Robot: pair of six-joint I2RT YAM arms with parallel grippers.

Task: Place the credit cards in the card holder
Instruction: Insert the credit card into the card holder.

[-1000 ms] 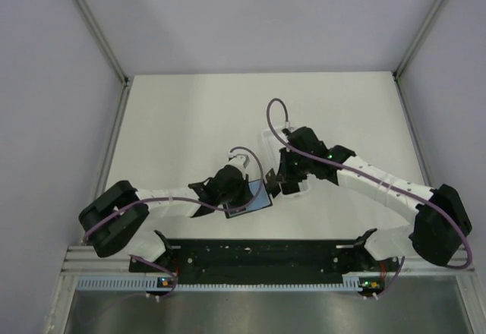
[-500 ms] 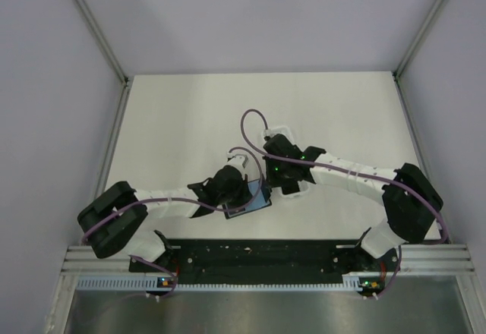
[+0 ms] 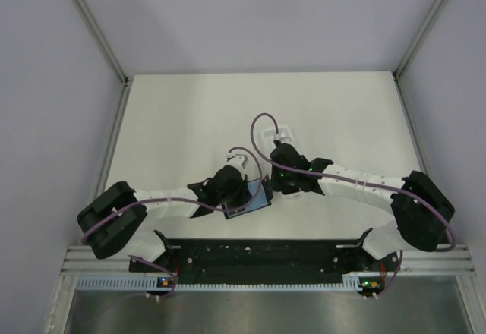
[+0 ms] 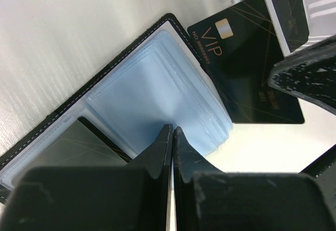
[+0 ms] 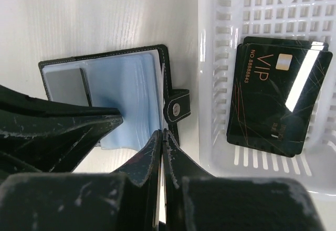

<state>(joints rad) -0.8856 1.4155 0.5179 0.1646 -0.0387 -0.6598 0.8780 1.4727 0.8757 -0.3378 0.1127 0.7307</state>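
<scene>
Starting on the left: the left end effector (image 4: 172,132) is down on the open card holder (image 4: 131,86). Its fingers are drawn together with only a hairline between them, tips planted on the blue-grey sleeves (image 4: 178,97). Whether a sleeve leaf is nipped between them, I cannot tell. It reads as pinning the holder flat on the surface (image 4: 63,26). And look at the holder's left half: a dark tucked card (image 4: 73,147) sits under the clear pocket there, so by my reading one is already home.

Moving across to the holder's right edge, just beside the snap tab (image 5: 178,108), here is the loose card (image 4: 247,68). It is black with gold VIP lettering, tilted up off the surface, one corner close to the sleeve edges. The right end effector (image 5: 161,134) has its fingers closed to a slit. The left wrist view shows a dark finger over that card's far edge, so it looks to be gripping the card edge-on, poised at the holder's mouth but not yet in a sleeve.

Further right, the white tray (image 5: 207,10) carries the card stack (image 5: 278,100), at least two by the offset edges. They lie flat inside it, near the holder but apart.

So my call is early to middle: one card stowed, one in hand needing to be slid in, and the stack yet to be fetched.
</scene>
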